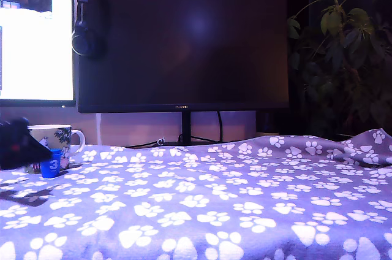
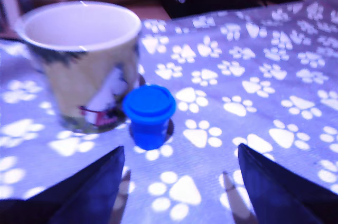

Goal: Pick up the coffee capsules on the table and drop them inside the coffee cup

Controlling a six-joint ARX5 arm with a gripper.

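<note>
Blue coffee capsule [image 2: 149, 115] upright on the paw-print table [image 2: 274, 76], just beside the coffee cup [image 2: 84, 60], my gripper [image 2: 179, 182] near it, fingers spread wide, holding nothing.

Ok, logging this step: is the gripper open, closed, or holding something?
Gripper: open, holding nothing; the blue capsule stands on the table ahead of its fingers, beside the cup.

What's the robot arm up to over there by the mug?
The gripper hangs open above the paw-print table, its fingers apart and empty. Ahead of it one blue coffee capsule stands upright on the cloth beside the coffee cup. The capsule has not been grasped, and what shows of the cup's inside looks empty.
</note>
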